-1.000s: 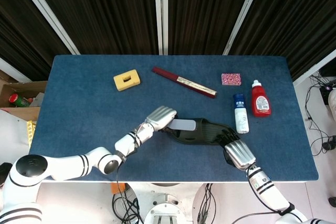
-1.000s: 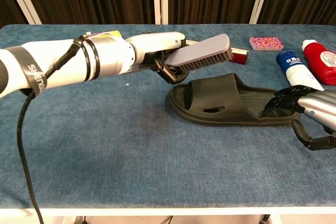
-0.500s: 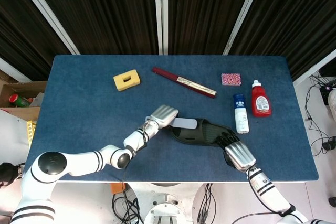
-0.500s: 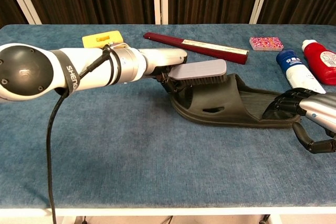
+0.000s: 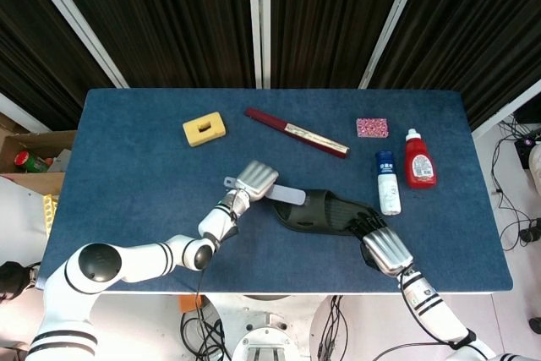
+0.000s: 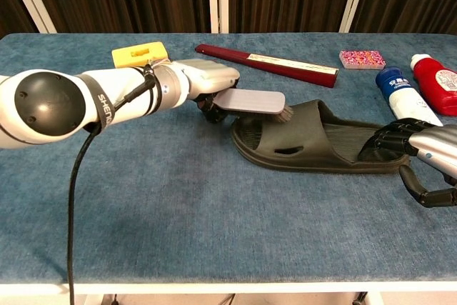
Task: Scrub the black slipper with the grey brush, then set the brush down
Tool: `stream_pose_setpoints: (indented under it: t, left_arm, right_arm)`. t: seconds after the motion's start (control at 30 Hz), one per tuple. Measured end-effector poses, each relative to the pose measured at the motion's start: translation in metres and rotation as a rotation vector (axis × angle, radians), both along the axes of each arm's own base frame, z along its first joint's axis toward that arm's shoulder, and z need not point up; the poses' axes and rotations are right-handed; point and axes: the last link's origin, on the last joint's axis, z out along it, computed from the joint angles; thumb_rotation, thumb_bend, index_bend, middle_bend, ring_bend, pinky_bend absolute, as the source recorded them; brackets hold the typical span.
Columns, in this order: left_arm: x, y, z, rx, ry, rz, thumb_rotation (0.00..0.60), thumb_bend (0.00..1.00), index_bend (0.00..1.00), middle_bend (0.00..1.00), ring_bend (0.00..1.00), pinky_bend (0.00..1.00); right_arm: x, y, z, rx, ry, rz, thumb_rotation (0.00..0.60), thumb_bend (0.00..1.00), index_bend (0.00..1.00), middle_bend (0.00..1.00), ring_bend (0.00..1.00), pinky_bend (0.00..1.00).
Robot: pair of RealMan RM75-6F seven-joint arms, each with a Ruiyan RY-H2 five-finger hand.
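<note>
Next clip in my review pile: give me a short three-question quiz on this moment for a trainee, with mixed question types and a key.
1. True or false: the grey brush lies flat on the table, untouched.
2. Which end of the black slipper does the right hand hold? A) heel end B) toe end C) strap
3. Fill in: the brush bristles meet the slipper at its ____ end.

Key:
1. False; the left hand grips it.
2. A
3. toe

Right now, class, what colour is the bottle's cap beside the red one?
Blue cap, clearest in chest view.
</note>
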Motion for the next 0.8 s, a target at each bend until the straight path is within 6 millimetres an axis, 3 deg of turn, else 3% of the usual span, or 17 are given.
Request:
stream_pose_setpoints:
  t: [0.17,0.4,0.57,0.8]
  left_arm:
    - [-0.006,0.012,0.019,0.089,0.02,0.04,0.6,0.78,1.0,1.0,1.0,1.0]
    - [0.013,0.004,0.033,-0.024,-0.158,0.12,0.6,0.78,1.0,1.0,1.0,1.0]
    - [0.024,-0.012,0.028,-0.159,-0.211,0.122,0.6,0.78,1.0,1.0,1.0,1.0]
    - [0.022,-0.019,0.01,-0.16,-0.14,0.064,0.6,0.78,1.0,1.0,1.0,1.0]
  right_arm:
    - [-0.001,0.001,-0.001,0.002,0.0,-0.002,0.6,0.8,0.28,0.21,0.07,0.09]
    - [-0.001,0.001,-0.004,0.009,0.005,-0.007,0.6,0.81,0.28,0.2,0.07,0.09]
    - [-0.001,0.0,-0.003,0.007,0.006,-0.009,0.6,0.81,0.28,0.21,0.07,0.09]
    - [-0.004,-0.001,-0.003,0.005,0.008,-0.019,0.6,0.82,0.28,0.2,0.07,0.09]
